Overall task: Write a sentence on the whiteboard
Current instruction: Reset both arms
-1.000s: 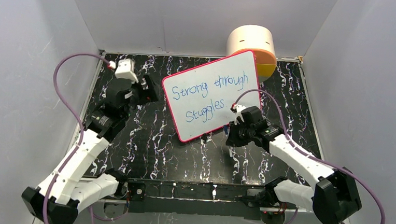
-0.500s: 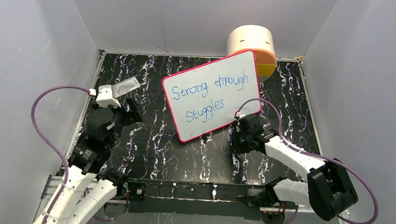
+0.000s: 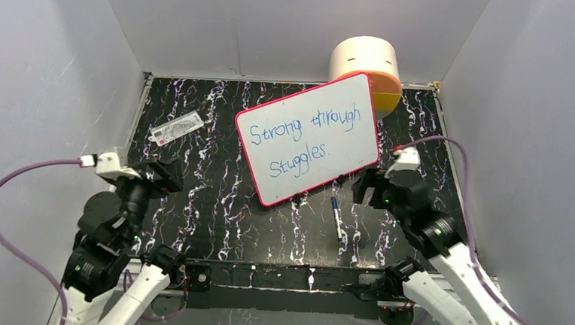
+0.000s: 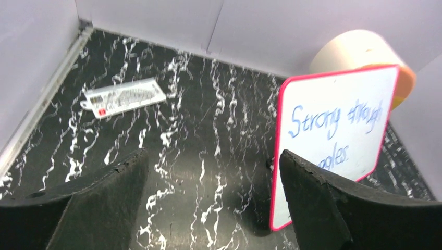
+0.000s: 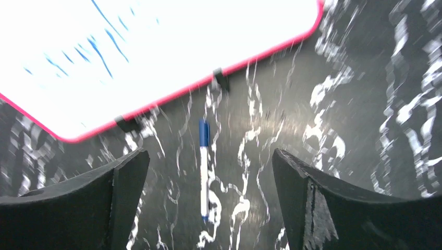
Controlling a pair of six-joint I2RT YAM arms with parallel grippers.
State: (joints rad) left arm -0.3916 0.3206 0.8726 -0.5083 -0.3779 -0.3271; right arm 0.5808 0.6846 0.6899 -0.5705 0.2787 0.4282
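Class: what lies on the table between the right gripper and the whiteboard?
A blue-capped marker lies on the dark table between the right gripper and the whiteboard, below its lower edge, clearest in the right wrist view.

A black tabletop (image 3: 214,203), veined with white like marble, is filling the floor of the enclosure. Three plain pale-grey panels are boxing it in: a back wall (image 3: 278,26), a left wall (image 3: 41,79) and a right wall (image 3: 529,109). A vertical seam (image 3: 237,54) is dividing the back wall. A thin metal strip (image 3: 134,123) is running along the tabletop's left edge, where it is meeting the wall. Soft, even light is falling from above, and a dull sheen (image 5: 271,122) is showing on the dark surface in the right wrist view.
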